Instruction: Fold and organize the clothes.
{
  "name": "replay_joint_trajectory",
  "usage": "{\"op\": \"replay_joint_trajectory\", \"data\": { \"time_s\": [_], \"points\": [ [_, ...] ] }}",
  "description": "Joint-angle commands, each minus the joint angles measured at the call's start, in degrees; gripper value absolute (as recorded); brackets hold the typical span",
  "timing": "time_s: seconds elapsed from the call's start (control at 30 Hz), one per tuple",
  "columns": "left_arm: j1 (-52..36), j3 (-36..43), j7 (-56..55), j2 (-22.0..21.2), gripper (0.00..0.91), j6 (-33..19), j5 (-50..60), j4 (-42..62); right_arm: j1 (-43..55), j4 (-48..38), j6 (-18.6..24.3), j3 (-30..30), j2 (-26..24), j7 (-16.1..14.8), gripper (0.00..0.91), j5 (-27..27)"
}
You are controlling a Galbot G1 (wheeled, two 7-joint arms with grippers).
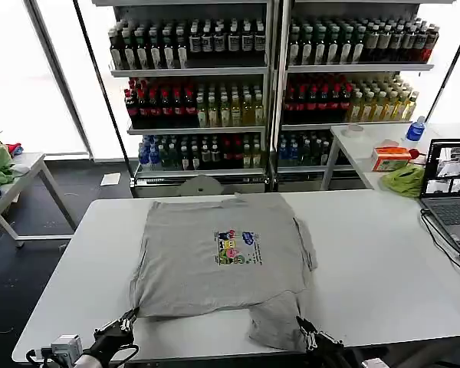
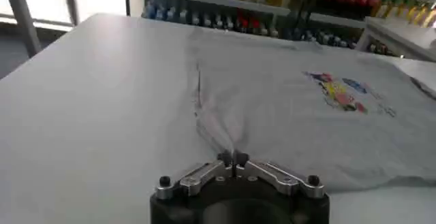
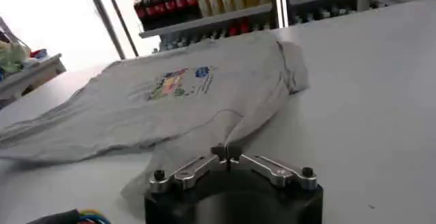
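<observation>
- The left gripper (image 1: 129, 317) sits low at the near edge of the white table (image 1: 383, 268), its arm coming up from below. In the left wrist view its fingertips (image 2: 232, 158) are pressed together on a pinched ridge of the grey shirt (image 1: 222, 257), at the hem corner nearest it.
- The right gripper (image 1: 303, 326) is posed the same way at the near edge. Its fingertips (image 3: 225, 152) are closed on the shirt's (image 3: 191, 103) other bottom corner, where a flap of cloth trails toward the table edge.
- Just beyond both grippers the shirt lies flat, chest up, collar away from them, one sleeve folded in on the right gripper's side.
- The multicolour chest print (image 1: 235, 248) seems to carry small lettering, too small to read.
- The head view adds an open laptop (image 1: 452, 192) far off to the right gripper's side, and shelves of bottles (image 1: 268, 84) behind the table; the labels are illegible.
</observation>
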Motion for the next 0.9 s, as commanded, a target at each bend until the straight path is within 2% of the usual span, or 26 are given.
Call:
{"op": "replay_joint_trajectory", "data": {
  "time_s": [0.03,0.27,0.5,0.7,0.9],
  "points": [
    [-2.49,-0.99,0.17,1.05,0.030,0.52,0.13,-0.37,7.90,-2.03,0.50,-0.14,1.97,0.98,0.000,1.45],
    [-10.73,0.31,0.13,5.89,0.030,0.56,-2.74,2.41,16.74,-6.04,0.16,-0.33,3.42,2.59,0.000,3.86],
    [-18.09,3.22,-0.02,9.55,0.030,0.57,-5.66,8.20,23.51,-9.98,0.06,-1.55,4.10,3.32,0.000,3.91],
    [-24.68,5.80,0.38,10.75,0.030,0.52,-7.97,13.31,29.60,-15.53,-0.43,-3.78,5.31,4.10,0.000,3.10],
    [-31.25,9.70,0.45,10.76,0.030,0.53,-8.72,18.63,36.04,-21.95,-0.92,-5.97,6.83,3.57,0.000,-0.37]
  ]
}}
